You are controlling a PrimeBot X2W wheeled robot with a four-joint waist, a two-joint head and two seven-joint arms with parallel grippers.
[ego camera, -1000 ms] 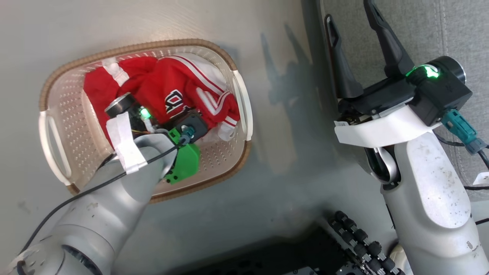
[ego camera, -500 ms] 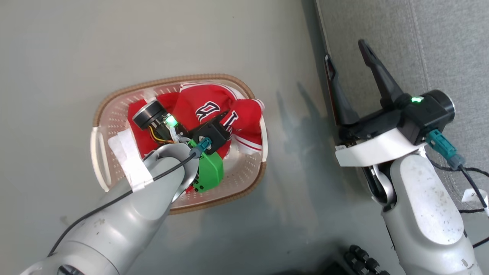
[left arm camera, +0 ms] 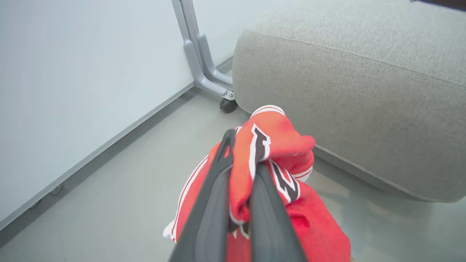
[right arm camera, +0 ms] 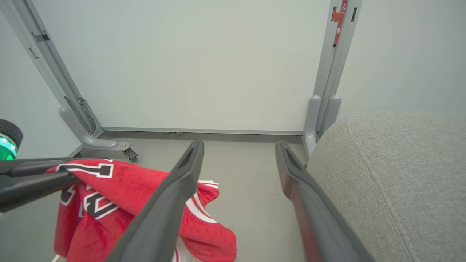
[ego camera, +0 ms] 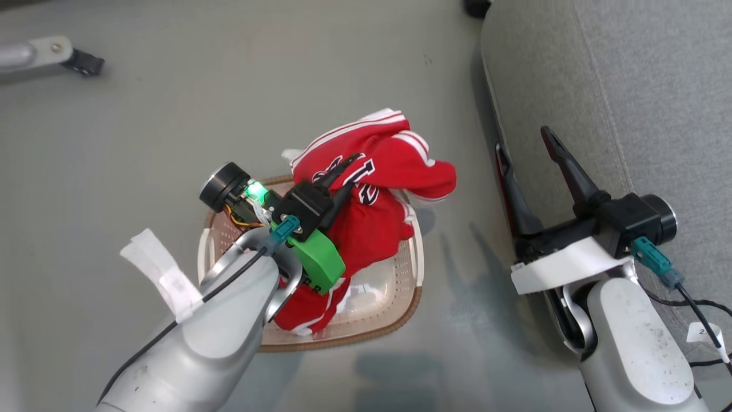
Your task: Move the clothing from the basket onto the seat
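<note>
A smooth grey floor [ego camera: 171,114] carries the cream basket [ego camera: 377,292] near its middle. The large grey seat [ego camera: 600,86] stands on it to the right, with bare floor between them, and a grey metal foot [ego camera: 40,52] rests at the far left

Printed on the jersey [ego camera: 400,166]: dark block characters, too crumpled to read. Stuck on a grey post [right arm camera: 329,72]: red label [right arm camera: 341,14], illegible.

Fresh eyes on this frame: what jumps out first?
First, the red clothing, pinched in the left gripper and hanging over the basket at the centre of the head view. Next, the big grey seat along the right side, with the right gripper open and holding nothing at its near edge.
</note>
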